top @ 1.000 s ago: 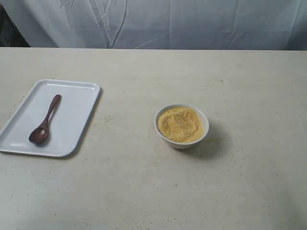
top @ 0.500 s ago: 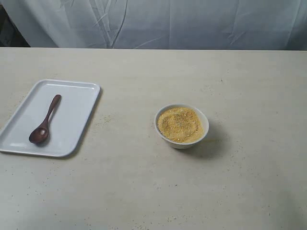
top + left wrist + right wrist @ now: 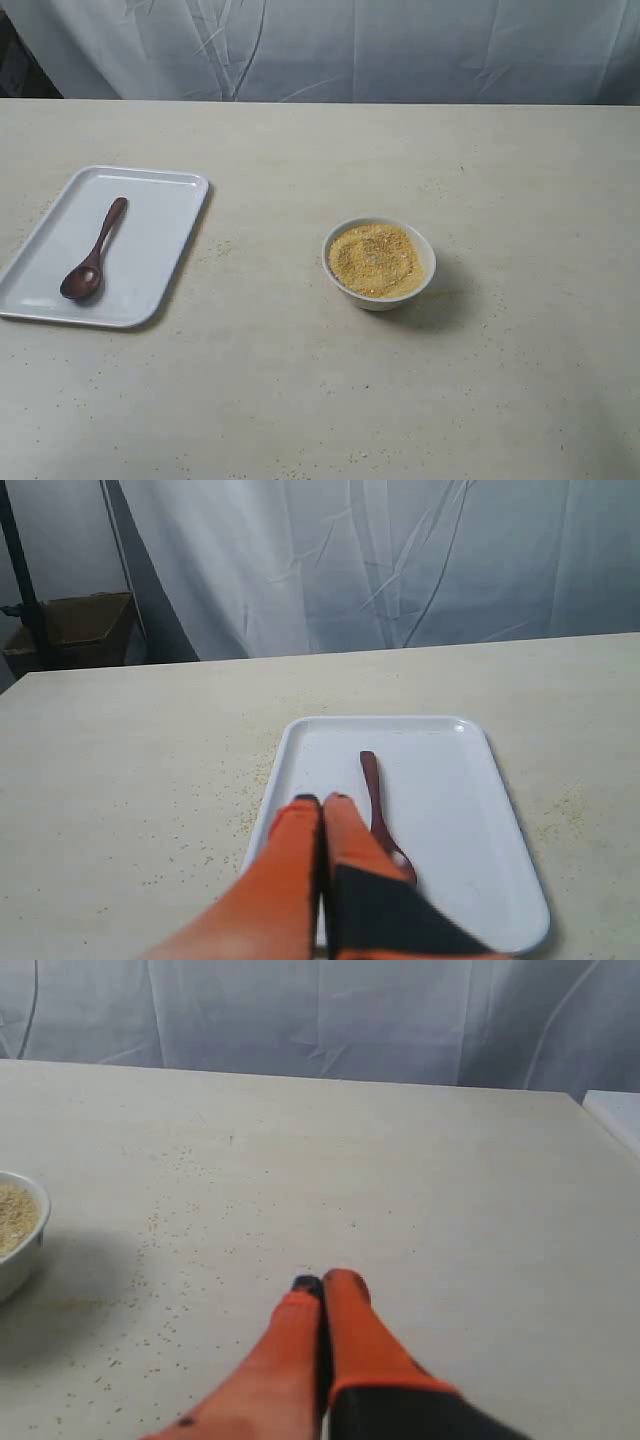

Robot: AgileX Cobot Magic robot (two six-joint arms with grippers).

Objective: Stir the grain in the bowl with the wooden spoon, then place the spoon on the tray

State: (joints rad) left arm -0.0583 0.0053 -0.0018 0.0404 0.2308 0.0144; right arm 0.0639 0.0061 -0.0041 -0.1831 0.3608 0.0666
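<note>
Wooden spoon: light, stiff, prob. slick; grab mid-handle, pointing 1 o'clock on tray. Left gripper, right gripper: pinched closed, empty.

Legible markings: none. No text, label, brand, number or sign can be read on the tray, the wooden spoon, the bowl or the counter.

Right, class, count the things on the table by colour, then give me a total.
White: 2, the tray and the bowl
Brown: 1, the wooden spoon
Yellow: 1, the grain
Total: 4
</note>
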